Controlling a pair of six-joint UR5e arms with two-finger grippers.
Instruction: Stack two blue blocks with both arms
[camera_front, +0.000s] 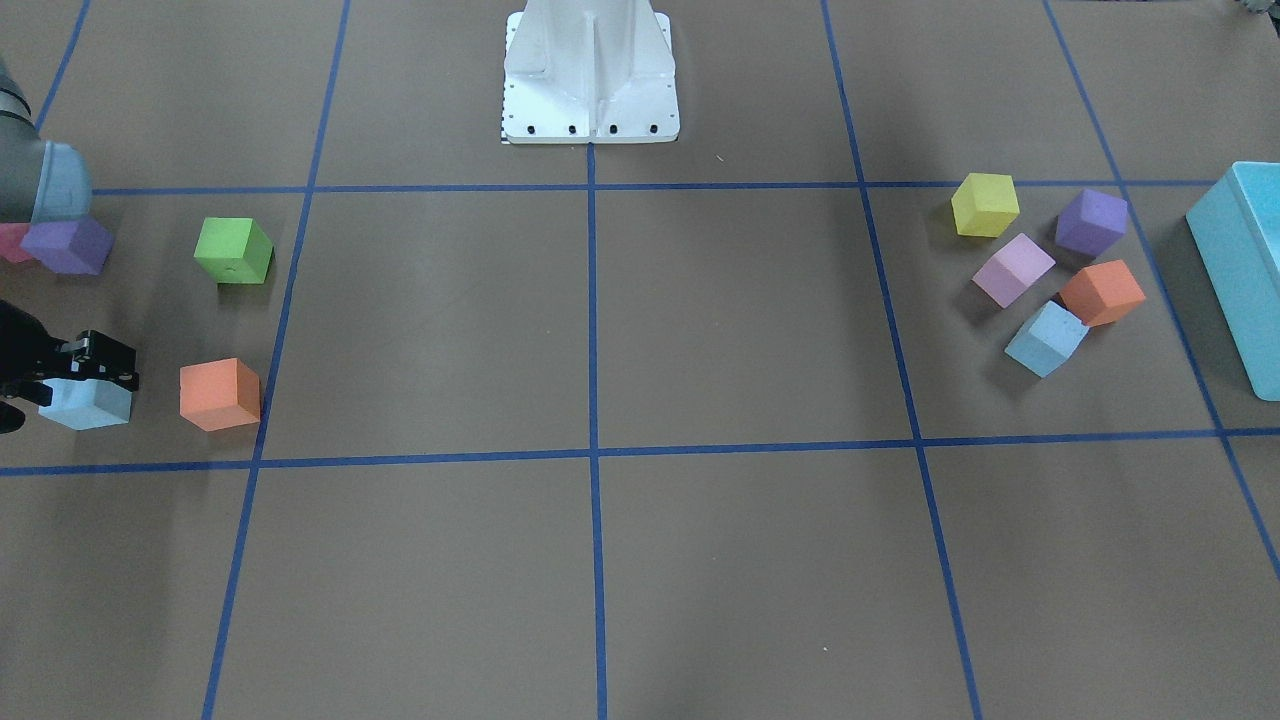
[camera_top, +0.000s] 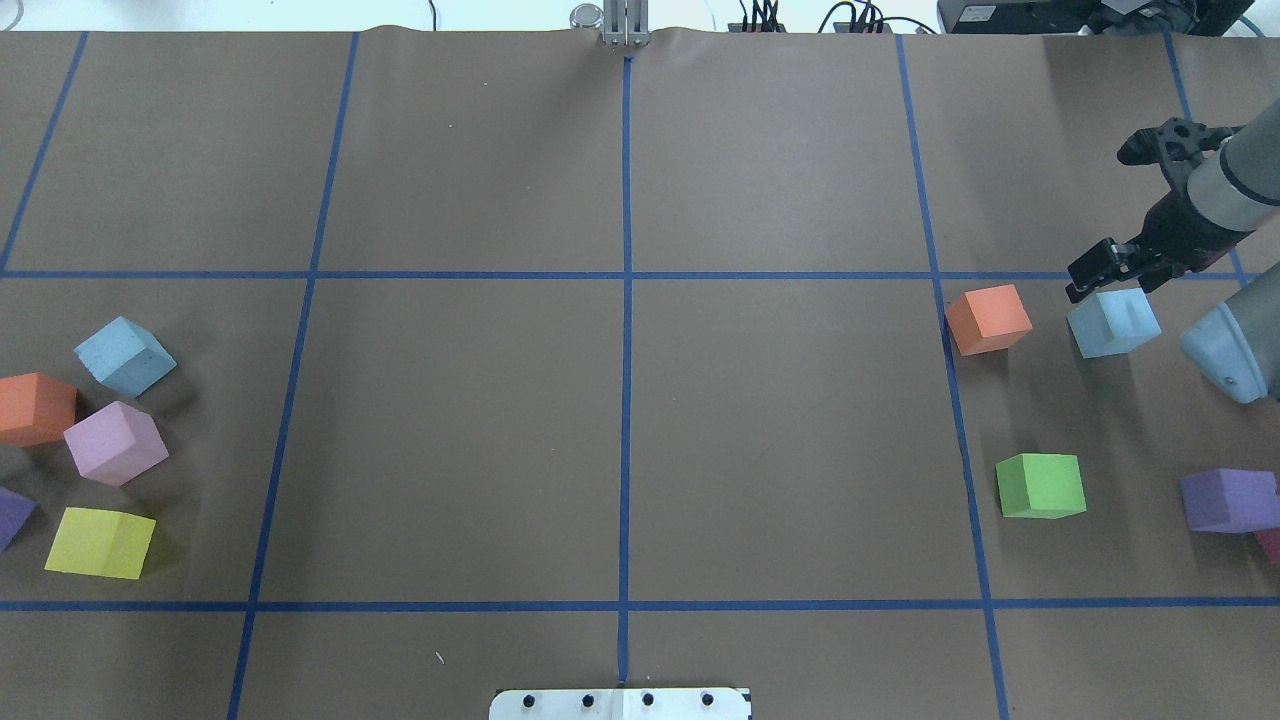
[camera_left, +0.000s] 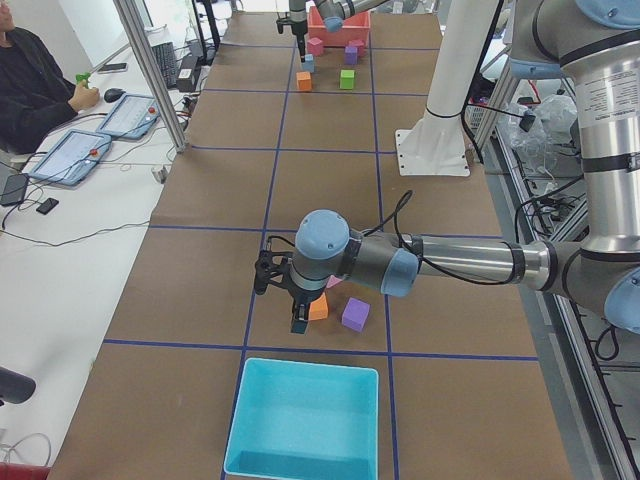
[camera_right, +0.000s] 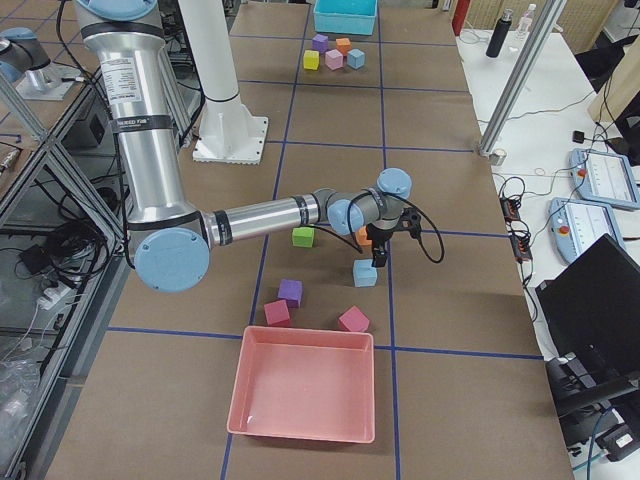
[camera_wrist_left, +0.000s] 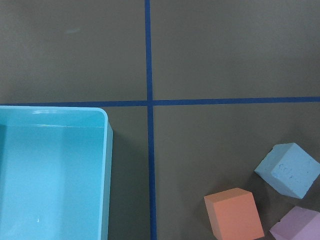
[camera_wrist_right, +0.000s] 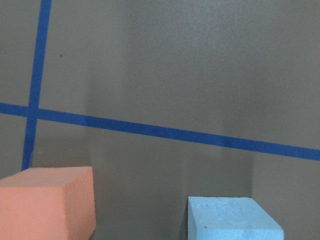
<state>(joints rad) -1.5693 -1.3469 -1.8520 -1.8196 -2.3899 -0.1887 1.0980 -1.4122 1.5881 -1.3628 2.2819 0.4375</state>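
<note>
While the right arm's black right gripper hangs just over one pale sky-blue foam cube, its jaws stand wide apart and hold nothing. That cube sits on the brown paper-covered table near an orange foam cube. The other pale sky-blue foam cube lies far across, beside a pink foam cube, under the black left gripper. Whether that one's jaws are spread, I cannot tell.

The right arm and left arm are silver-grey tubes with rounded pale blue joint caps. The right end effector and left end effector are black, and a thin black cable loops just behind each. The white base mount carries black screws.
</note>
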